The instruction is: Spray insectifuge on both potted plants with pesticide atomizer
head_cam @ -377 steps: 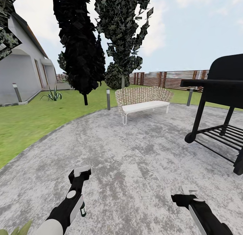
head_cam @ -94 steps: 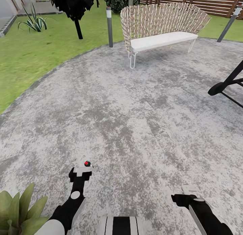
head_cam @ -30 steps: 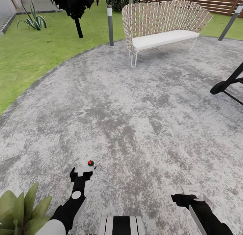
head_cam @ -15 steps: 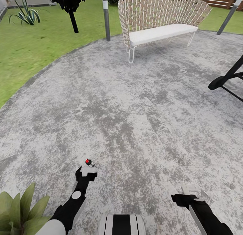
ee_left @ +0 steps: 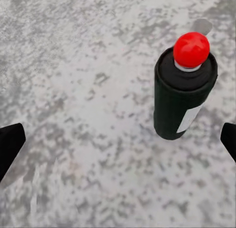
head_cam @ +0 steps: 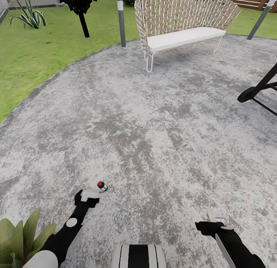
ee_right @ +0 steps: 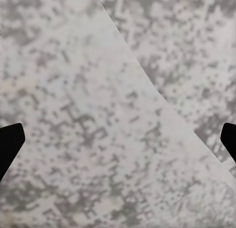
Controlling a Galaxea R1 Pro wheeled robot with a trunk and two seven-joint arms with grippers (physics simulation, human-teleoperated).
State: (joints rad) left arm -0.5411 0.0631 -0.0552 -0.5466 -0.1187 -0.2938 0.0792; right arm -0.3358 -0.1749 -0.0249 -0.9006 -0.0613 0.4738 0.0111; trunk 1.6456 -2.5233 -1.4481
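The left gripper [head_cam: 89, 193], fingers spread, has drawn back from the spray bottle [head_cam: 102, 186] now standing free on the gravel patio [head_cam: 161, 118] (right gripper [head_cam: 216, 217] likewise open).

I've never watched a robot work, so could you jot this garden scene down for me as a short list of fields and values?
setting: round gravel patio edged by lawn
atomizer: upright on the gravel, dark bottle, red top
left gripper: open, beside the atomizer, not touching
right gripper: open, holds nothing
potted plant: by the left arm
furniture: woven bench
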